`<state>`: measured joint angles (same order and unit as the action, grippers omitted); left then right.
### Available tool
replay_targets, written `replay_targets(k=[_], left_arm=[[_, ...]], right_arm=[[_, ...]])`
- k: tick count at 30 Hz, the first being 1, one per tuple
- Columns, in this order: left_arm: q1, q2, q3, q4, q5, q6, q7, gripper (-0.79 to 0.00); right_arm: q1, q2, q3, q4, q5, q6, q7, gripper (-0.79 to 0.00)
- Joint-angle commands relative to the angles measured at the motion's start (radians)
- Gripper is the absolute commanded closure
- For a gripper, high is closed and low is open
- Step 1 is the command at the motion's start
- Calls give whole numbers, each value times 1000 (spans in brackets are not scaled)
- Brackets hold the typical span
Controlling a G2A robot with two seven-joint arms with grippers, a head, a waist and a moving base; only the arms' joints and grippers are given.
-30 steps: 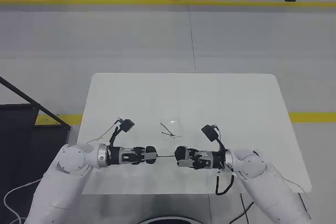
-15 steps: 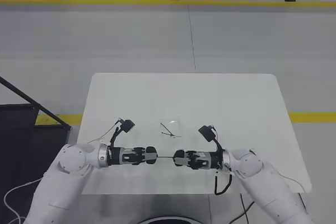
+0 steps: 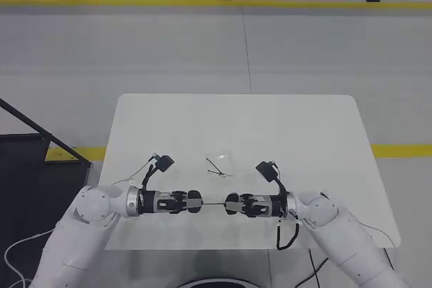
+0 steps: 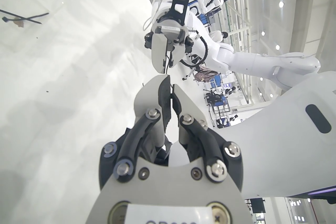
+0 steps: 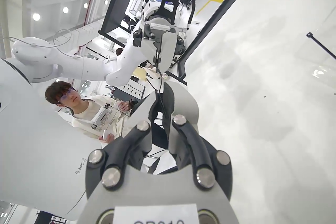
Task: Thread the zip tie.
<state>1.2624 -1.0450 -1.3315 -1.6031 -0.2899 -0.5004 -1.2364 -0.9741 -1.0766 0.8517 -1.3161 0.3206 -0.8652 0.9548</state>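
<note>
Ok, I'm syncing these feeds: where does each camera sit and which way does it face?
Top view: above the arms, looking down at the table; both arms show, the left pincer and right pincer facing tip to tip on one zip tie.
Left wrist view: on the left wrist, looking along its own pincer at the right pincer.
Right wrist view: on the right wrist, looking along its own pincer at the left pincer.
Shared: both wrist views show the held zip tie and a spare zip tie on the table.
</note>
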Motion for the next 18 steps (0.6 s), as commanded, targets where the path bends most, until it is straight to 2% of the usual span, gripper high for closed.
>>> replay_targets(k=[1, 2, 6, 7, 8, 9, 10, 18], left_arm=[[1, 1, 3, -1, 2, 0, 2, 0], [1, 2, 4, -2, 4, 0, 3, 0], [0, 5, 8, -4, 2, 0, 9, 0], [0, 5, 9, -4, 0, 0, 12, -89], [1, 6, 10, -5, -2, -1, 15, -286], [2, 6, 10, -4, -6, 2, 19, -634], [2, 7, 10, -4, -10, 5, 24, -785], [22, 7, -4, 7, -94, -8, 107, -785]], right_arm=[[2, 2, -4, 3, 3, -3, -3, -22], [4, 3, -6, 4, 3, -4, -4, 0], [7, 5, -14, 6, 4, -9, -9, 0], [7, 6, -16, 7, 4, -11, -11, 0], [7, 7, -17, 8, 4, -12, -12, 0], [8, 7, -18, 8, 5, -15, -15, 0], [8, 8, -19, 9, 4, -18, -18, 0], [-22, 14, 22, 19, 0, -59, -112, 0]])
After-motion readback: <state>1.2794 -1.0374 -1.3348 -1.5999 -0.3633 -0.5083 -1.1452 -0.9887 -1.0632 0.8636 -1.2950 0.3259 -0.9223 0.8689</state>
